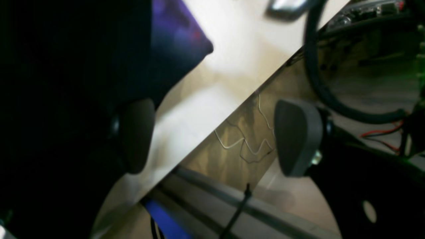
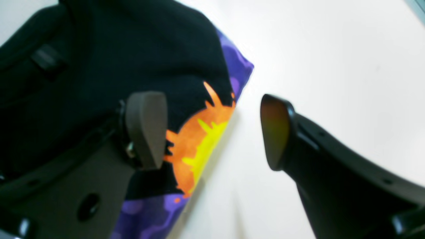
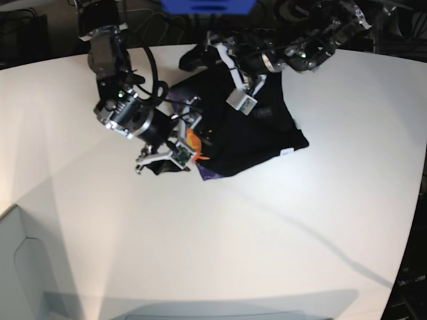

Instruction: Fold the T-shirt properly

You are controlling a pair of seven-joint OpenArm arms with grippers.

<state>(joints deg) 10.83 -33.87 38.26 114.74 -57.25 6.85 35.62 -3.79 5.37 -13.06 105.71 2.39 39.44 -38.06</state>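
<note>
White table (image 3: 220, 247), curved at its edges, bearing the whole scene. The T-shirt (image 3: 257, 137) lies folded flat on its far half, near the middle, as a dark, roughly four-sided shape; its long axis runs from the far edge, under the left arm, toward the near left of the base view, where a purple corner with an orange print points at the viewer. A small white label (image 3: 287, 153) shows at the shirt's right-hand corner.

Right gripper (image 2: 212, 131), on the left of the base view: jaws spread wide, holding nothing. In the right wrist view one pad stands over the black cloth beside the orange-and-yellow print, the other over bare table, so the garment's printed edge lies between them; contact with the cloth cannot be judged.

Left gripper (image 1: 215, 136), reaching in from the far right of the base view: jaws likewise wide apart and empty. In the left wrist view one pad sits against the dark cloth, the other beyond the table edge, over a floor with loose cables (image 1: 318, 83). A purple corner of the shirt projects above the pads.
</note>
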